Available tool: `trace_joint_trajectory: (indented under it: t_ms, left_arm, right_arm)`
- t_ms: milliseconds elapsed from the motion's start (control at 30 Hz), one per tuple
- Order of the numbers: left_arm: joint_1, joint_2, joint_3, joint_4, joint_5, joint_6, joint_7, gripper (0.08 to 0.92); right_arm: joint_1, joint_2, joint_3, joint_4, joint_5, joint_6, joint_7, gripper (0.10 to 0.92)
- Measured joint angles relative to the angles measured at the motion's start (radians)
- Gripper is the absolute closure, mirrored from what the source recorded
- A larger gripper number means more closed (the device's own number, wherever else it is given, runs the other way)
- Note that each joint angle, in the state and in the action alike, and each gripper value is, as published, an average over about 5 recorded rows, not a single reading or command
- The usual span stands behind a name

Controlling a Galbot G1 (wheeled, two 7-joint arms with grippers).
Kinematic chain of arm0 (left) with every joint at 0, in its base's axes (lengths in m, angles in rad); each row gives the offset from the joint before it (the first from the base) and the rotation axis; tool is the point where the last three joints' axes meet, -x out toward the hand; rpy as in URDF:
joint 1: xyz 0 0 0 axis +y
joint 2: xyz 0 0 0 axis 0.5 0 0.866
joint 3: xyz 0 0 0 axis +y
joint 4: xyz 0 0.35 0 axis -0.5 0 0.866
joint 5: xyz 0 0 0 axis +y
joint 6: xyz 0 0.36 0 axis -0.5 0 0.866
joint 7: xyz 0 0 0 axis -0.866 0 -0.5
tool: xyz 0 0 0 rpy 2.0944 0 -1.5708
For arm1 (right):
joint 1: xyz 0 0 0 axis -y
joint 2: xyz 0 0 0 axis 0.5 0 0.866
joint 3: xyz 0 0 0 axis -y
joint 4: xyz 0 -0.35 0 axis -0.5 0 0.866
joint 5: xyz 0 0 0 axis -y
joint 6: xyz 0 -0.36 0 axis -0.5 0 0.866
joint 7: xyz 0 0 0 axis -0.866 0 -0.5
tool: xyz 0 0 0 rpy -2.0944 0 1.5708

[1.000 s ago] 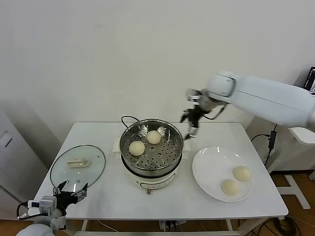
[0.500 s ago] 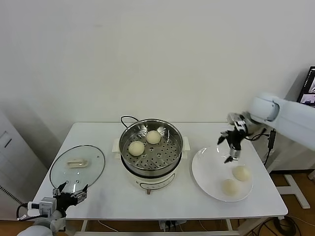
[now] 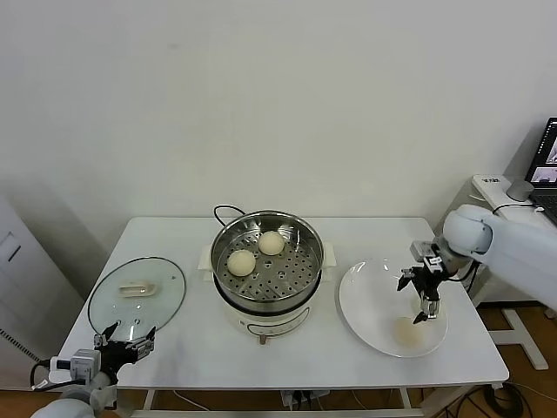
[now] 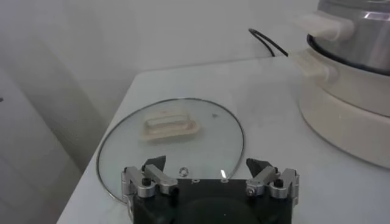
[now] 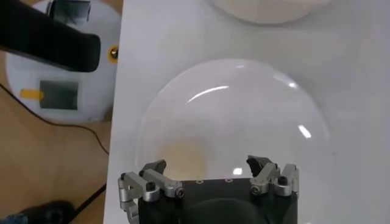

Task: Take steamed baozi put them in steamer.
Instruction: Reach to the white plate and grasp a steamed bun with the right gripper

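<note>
A: Since a second ago the right hand has swung from beside the round shiny stainless-steel steamer over to the flat white plate on the right of the white desk.

B: Is it gripping anything?

A: No. Its fingers stand wide apart and empty, pointing down over the plate's far right part, where one bun lay before; that bun is now hidden behind the hand.

B: And the smooth cream-white dough buns?

A: Two lie on the steamer's perforated floor, one at the near left and one farther back. One more lies on the near part of the plate, just below the right hand.

B: The other arm?

A: The left hand waits at the desk's near left corner, spread wide with nothing in it, just beside the round glass lid with a white handle, as it did earlier.
</note>
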Motion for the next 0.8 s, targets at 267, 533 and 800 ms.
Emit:
trace_joint_trajectory:
  t_ms: [267,533,800]
  left_arm:
    - [0.003,-0.008,0.000,0.003,0.005,0.000,0.000,0.177]
    - [0.003,-0.014,-0.001,0.003,0.011,0.000,0.000,0.177]
    - [0.007,-0.018,-0.001,0.005,0.018,-0.001,0.000,0.177]
  right_arm:
    - [-0.106,0.017,0.082,-0.034,-0.058,0.016,0.004,0.203]
    - [-0.179,0.031,0.137,-0.056,-0.099,0.025,0.004,0.204]
    - [-0.220,0.039,0.175,-0.068,-0.121,0.026,0.009,0.379]
